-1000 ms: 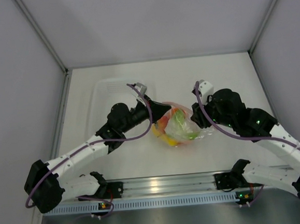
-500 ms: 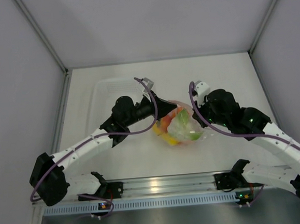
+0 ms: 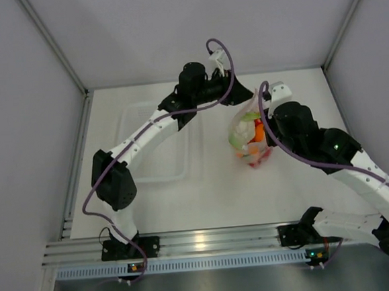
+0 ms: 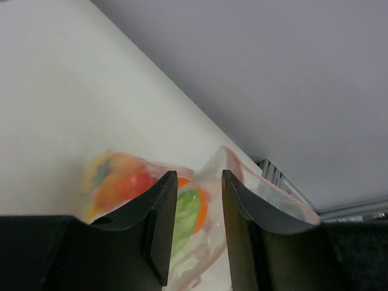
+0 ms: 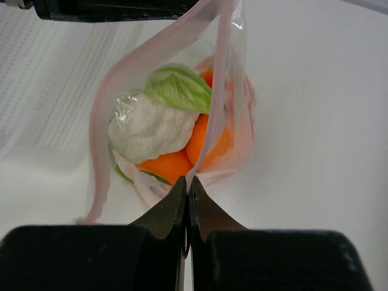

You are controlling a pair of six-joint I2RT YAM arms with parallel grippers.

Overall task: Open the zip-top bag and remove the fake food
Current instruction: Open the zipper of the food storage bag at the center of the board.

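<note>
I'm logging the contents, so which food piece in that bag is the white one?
The cauliflower, lumpy and white, inside the zip-top bag under a green leaf; the pieces beside it are orange.

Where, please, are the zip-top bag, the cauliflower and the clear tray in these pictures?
zip-top bag (image 5: 225, 79), right wrist view, on its clear near wall.
cauliflower (image 5: 154, 128), right wrist view, on its white middle.
clear tray (image 3: 158, 158), top external view, on its bare floor.

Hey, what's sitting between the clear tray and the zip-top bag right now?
Nothing. In the top external view, only a bare stretch of table separates the tray from the zip-top bag.
</note>
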